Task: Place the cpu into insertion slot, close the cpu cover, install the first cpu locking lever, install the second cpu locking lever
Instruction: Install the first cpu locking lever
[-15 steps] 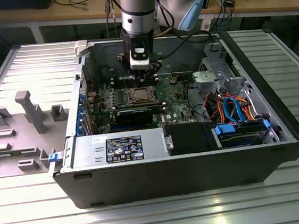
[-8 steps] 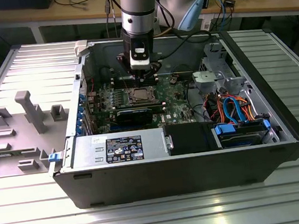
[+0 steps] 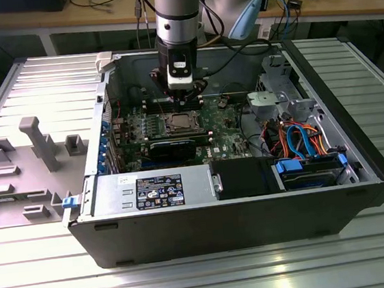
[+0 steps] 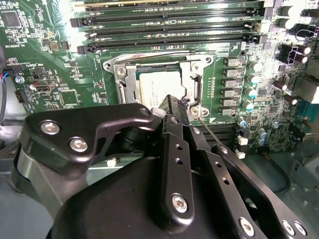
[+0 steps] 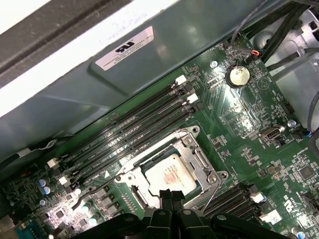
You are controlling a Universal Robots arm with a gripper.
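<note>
The cpu [image 4: 159,84] lies flat in the insertion slot [image 4: 116,69] on the green board, its silver-grey top showing. The cpu cover [image 4: 197,88] lies down around it as a silvery frame. A thin wire lever [image 4: 212,134] runs out from the socket's corner beside the fingers. My gripper [image 4: 172,103] is shut, its black fingertips pressed together right at the socket's edge, just over the cpu's near side. In the first wrist view the gripper [image 5: 172,195] sits against the cover [image 5: 202,162] next to the cpu [image 5: 168,174]. In the exterior view the gripper [image 3: 180,96] hangs just behind the cpu [image 3: 178,123].
Long black memory slots [image 5: 129,130] run beside the socket. A coin battery [image 5: 238,75] sits further off. A black ribbed card [image 3: 171,146] stands in front of the socket. Drive bays with orange and blue cables [image 3: 302,143] fill the case's right. A grey fixture plate [image 3: 34,143] lies outside.
</note>
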